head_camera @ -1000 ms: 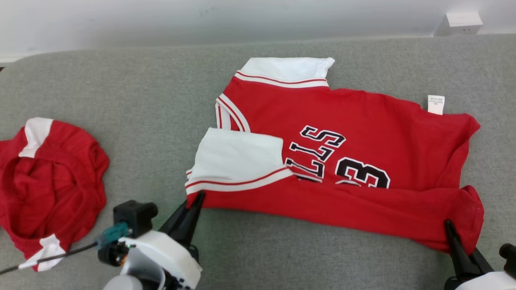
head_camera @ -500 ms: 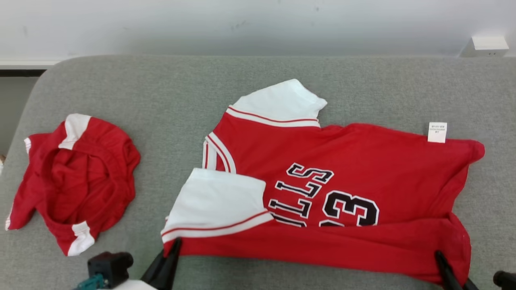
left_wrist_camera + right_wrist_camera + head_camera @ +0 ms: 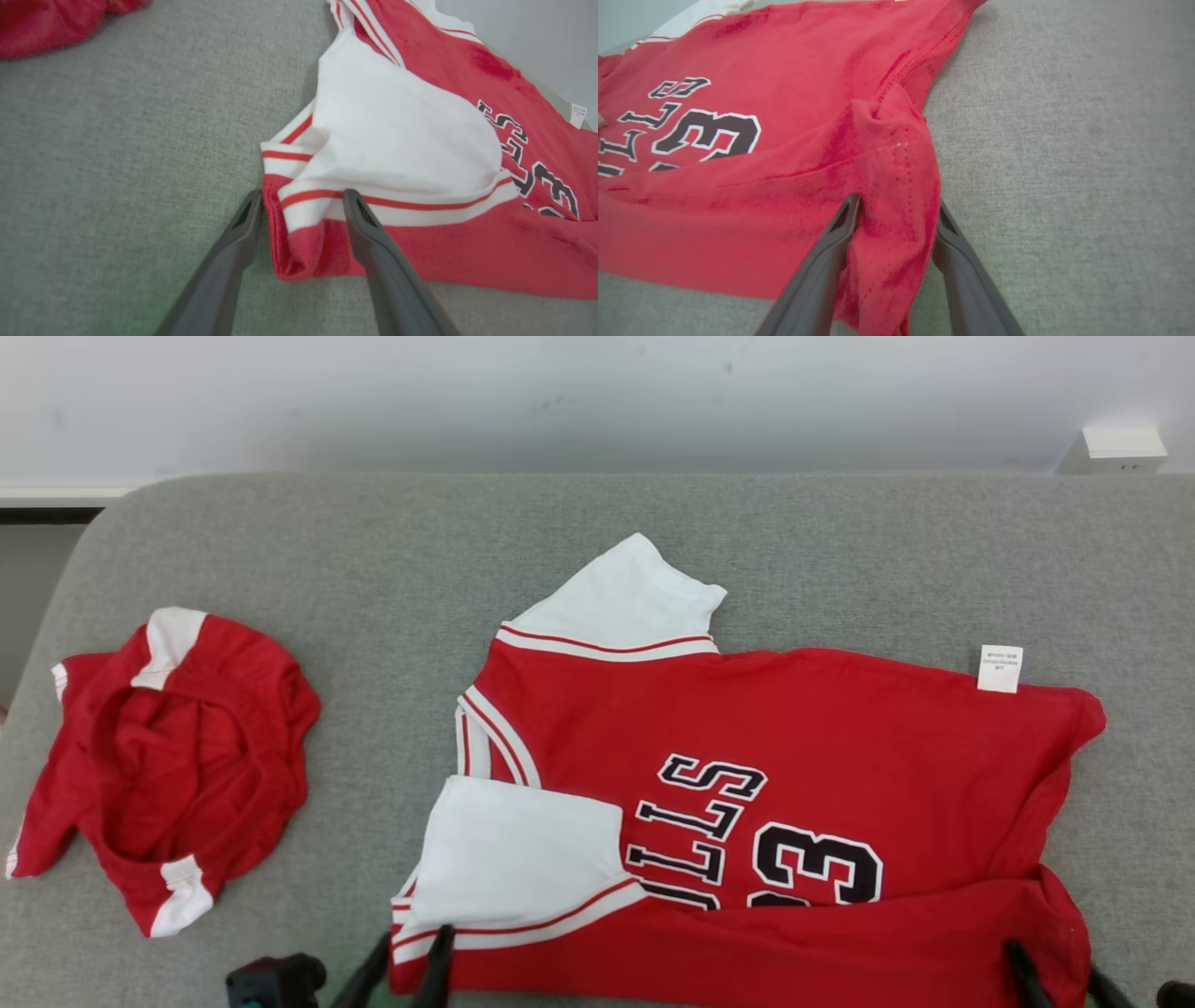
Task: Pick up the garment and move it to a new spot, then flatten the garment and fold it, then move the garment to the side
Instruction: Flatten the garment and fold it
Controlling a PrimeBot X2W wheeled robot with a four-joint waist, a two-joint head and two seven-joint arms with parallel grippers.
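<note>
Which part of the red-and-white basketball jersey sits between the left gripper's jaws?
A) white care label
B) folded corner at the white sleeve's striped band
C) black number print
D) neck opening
B: the left wrist view shows the left gripper with jaws apart either side of a folded corner of the red-and-white basketball jersey, at the striped band of its white sleeve; the white care label lies at the far edge.

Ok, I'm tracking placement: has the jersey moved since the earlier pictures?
Yes. The jersey slid down the head view, toward the robot, while the crumpled red garment kept its place.
</note>
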